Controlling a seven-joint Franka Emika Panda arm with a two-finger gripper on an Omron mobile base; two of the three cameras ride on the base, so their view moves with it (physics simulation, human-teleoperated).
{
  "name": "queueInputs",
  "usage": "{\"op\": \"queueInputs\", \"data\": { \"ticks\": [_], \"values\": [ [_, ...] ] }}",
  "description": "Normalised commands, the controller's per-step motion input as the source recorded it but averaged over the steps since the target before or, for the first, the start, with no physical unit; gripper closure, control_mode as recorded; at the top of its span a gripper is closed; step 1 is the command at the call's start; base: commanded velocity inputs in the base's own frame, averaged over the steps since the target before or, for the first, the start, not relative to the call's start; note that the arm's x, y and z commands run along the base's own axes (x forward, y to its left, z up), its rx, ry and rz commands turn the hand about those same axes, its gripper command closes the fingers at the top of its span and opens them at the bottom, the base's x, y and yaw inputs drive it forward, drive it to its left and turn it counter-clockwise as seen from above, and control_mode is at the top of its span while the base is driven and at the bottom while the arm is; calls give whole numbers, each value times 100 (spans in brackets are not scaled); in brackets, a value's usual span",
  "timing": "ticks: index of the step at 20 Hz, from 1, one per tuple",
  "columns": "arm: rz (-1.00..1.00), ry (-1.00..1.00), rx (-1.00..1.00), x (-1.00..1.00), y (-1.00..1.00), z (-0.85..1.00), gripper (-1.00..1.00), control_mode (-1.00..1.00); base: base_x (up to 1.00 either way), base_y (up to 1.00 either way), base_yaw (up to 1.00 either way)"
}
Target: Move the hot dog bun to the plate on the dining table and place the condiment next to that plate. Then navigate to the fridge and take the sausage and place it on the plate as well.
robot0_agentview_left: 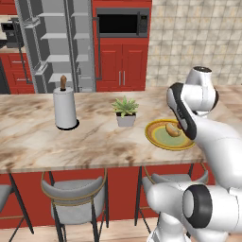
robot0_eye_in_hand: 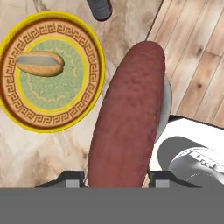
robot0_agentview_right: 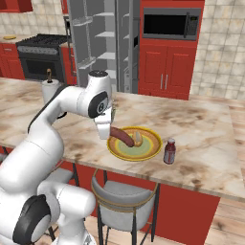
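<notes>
Just beside the plate (robot0_agentview_right: 152, 149), the gripper (robot0_agentview_right: 106, 130) holds the sausage (robot0_agentview_right: 123, 137) tight. Its long side points over the rim, toward the bun (robot0_agentview_right: 138, 139).

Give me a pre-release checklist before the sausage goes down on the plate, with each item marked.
1. Grip: gripper shut on the sausage: ok.
2. Hot dog bun already on the plate: ok.
3. Free room on the plate beside the bun: ok.
4. Sausage over the plate: in the hand view it hangs past the rim, in the right base view it overlaps the rim: cannot tell.
5. Condiment bottle upright next to the plate, apart from it: ok.
6. Plate fully on the dining table, near its front edge: ok.
</notes>
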Motion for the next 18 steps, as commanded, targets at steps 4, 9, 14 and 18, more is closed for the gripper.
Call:
{"op": "queueInputs", "data": {
  "ticks": [4, 9, 14, 18],
  "values": [
    [0, 0, 0, 29, -3, -15, 100, -100, 0, 0, 0],
    [0, 0, 2, 40, -7, -17, 100, -100, 0, 0, 0],
    [0, 0, 0, 47, -10, -28, 100, -100, 0, 0, 0],
    [0, 0, 0, 46, -11, -35, 100, -100, 0, 0, 0]
  ]
}}
